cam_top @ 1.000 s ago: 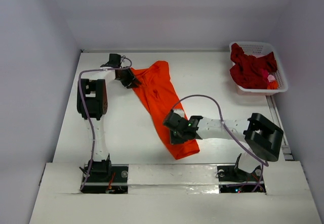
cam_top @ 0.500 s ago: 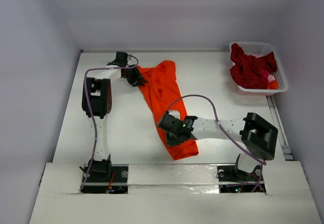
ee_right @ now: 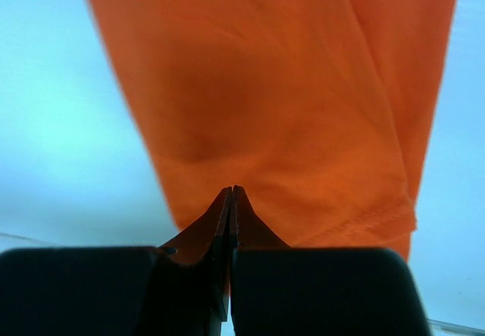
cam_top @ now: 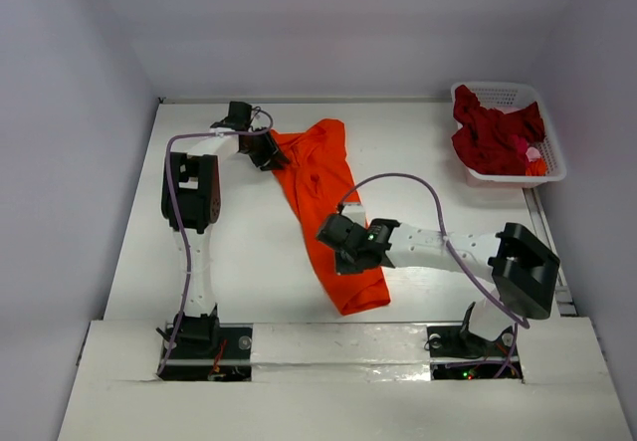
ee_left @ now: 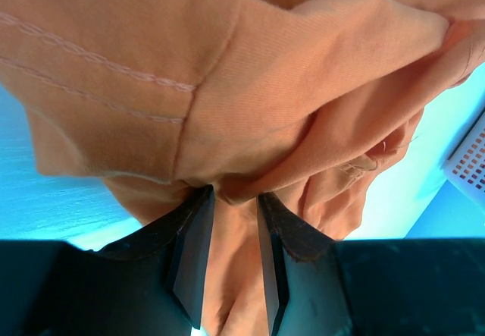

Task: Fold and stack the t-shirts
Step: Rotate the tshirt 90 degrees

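A bright orange t-shirt (cam_top: 318, 187) lies stretched in a long strip down the middle of the table. At its far left end my left gripper (cam_top: 273, 155) is shut on a bunched fold of the orange cloth (ee_left: 250, 124), which fills the gap between the fingers (ee_left: 189, 252). My right gripper (cam_top: 343, 259) rests over the shirt's near part, just above its hem. Its jaws (ee_right: 231, 189) are pressed together, and I see no fold between them. A dark crimson t-shirt (cam_top: 490, 132) is heaped in the basket.
The white latticed basket (cam_top: 542, 132) stands at the back right corner, with small pink and orange bits beside the crimson cloth. A corner of it shows in the left wrist view (ee_left: 474, 161). White walls close in the table on three sides.
My left gripper has carried the shirt's far end a little to the right. The right gripper slid slightly left over the shirt's near part, then back right.
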`<state>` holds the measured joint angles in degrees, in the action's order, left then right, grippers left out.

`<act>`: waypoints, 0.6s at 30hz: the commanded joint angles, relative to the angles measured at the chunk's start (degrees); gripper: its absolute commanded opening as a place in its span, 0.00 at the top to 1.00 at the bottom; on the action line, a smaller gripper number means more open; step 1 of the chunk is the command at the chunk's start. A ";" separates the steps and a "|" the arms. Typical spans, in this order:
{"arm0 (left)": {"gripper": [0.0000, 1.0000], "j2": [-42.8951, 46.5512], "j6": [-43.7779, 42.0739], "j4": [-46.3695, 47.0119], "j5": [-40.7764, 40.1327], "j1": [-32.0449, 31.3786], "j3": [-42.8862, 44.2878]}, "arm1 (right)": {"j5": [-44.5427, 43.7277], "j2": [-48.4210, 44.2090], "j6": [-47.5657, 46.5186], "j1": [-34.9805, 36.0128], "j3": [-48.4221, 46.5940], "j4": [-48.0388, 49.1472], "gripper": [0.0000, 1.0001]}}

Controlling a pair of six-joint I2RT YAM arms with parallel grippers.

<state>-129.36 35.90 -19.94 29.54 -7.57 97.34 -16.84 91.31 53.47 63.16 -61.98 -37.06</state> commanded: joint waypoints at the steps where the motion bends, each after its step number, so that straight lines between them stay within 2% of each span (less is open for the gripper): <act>1: 0.73 0.16 -1.45 -2.56 0.69 -0.86 2.24 | -1.62 0.01 1.98 0.13 3.35 0.05 1.00; 13: 0.72 -3.79 -0.39 -2.91 2.98 -1.92 6.37 | 4.53 0.98 3.74 0.13 11.34 6.91 1.00; 18: 0.72 -7.48 0.13 -3.96 3.68 -3.06 10.93 | 5.06 0.45 4.09 0.13 11.35 7.62 1.00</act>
<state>-134.69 36.27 -22.59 32.91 -9.41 105.32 -13.91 91.48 56.23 63.07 -52.05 -31.62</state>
